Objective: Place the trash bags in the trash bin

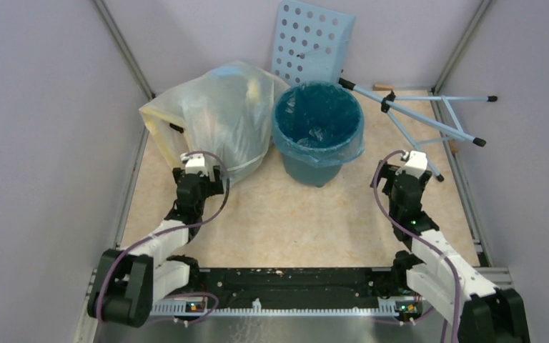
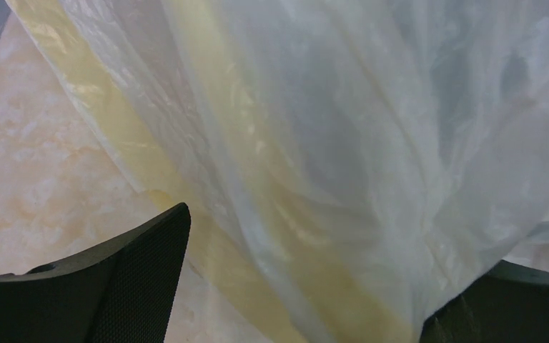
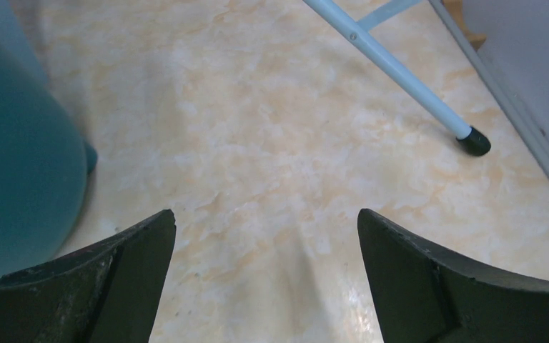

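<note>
The trash bag (image 1: pixel 354 146) is thin, crinkly, translucent light-blue plastic film. The trash bin (image 1: pixel 313 170) is smooth dark-teal plastic (with a faint sheen). The big bag (image 1: pixel 225 114) is wrinkled, whitish translucent film with yellowish edges. The bench (image 1: pixel 286 221) looks marbled beige and slightly glossy. The fingers (image 2: pixel 129 286) of the left tool (image 2: pixel 314 286) are matt black and finely grained.

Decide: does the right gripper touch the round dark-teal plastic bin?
Apart. Top view shows bare tabletop between the right gripper and that bin.
</note>
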Robot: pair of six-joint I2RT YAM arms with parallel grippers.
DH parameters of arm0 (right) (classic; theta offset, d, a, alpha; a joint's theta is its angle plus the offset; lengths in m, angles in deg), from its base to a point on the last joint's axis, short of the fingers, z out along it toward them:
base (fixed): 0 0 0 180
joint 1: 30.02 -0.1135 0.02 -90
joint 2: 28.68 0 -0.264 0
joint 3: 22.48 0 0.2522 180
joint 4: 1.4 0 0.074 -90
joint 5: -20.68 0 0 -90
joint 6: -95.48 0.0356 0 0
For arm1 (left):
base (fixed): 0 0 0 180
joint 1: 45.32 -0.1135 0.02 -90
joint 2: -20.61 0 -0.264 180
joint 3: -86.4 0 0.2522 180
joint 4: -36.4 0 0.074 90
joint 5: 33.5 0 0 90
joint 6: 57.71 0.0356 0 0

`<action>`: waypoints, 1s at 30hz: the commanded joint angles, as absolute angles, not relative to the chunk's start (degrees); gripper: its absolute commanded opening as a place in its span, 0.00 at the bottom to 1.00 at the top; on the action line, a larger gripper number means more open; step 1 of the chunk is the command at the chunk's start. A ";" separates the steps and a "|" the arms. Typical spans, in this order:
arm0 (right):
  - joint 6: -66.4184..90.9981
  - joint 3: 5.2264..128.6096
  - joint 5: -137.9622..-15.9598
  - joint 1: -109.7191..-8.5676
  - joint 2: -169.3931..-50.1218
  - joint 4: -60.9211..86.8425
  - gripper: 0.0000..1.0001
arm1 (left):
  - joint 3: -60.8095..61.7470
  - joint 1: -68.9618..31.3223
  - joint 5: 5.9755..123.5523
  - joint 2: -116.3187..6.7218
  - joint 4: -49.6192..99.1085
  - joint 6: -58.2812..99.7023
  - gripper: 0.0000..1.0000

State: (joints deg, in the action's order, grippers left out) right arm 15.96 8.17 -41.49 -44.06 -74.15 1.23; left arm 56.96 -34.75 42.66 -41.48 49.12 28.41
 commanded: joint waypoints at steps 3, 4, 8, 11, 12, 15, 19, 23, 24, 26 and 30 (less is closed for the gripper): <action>10.26 3.03 -41.95 -40.77 -87.90 -31.53 0.96 | 59.99 -39.50 50.06 -51.92 71.53 29.37 0.99; 9.44 2.38 -42.37 -40.78 -91.20 -35.88 0.96 | 58.49 -39.93 50.98 -52.84 69.97 30.33 0.99; 5.80 3.71 -45.16 -40.87 -101.84 -44.28 0.97 | 55.70 -40.93 56.16 -58.78 76.10 37.07 0.99; 1.54 3.50 -48.72 -40.54 -104.67 -47.31 0.97 | 55.87 -42.72 60.39 -63.99 82.08 36.05 0.99; 1.60 2.83 -49.85 -39.73 -105.92 -50.59 0.97 | 57.94 -43.04 60.42 -66.83 87.96 35.68 0.99; 4.14 1.42 -51.99 -36.28 -109.96 -56.87 0.97 | 57.42 -43.22 60.92 -68.93 89.72 36.01 0.99; 4.80 0.33 -54.12 -35.38 -111.65 -58.85 0.97 | 57.15 -43.21 61.17 -69.87 91.32 36.58 0.99; 5.04 1.62 -54.40 -34.59 -112.21 -57.47 0.97 | 56.03 -43.19 61.64 -68.79 87.06 36.62 0.99; 5.08 1.50 -54.34 -34.59 -112.51 -58.58 0.98 | 55.65 -43.15 61.70 -68.52 86.02 36.30 0.99; 5.06 1.45 -54.30 -34.59 -112.32 -58.21 0.98 | 55.74 -43.21 61.72 -68.65 86.31 36.51 0.99; 5.07 1.35 -54.42 -34.59 -112.49 -58.49 0.98 | 55.97 -43.03 61.25 -68.50 86.72 36.75 0.99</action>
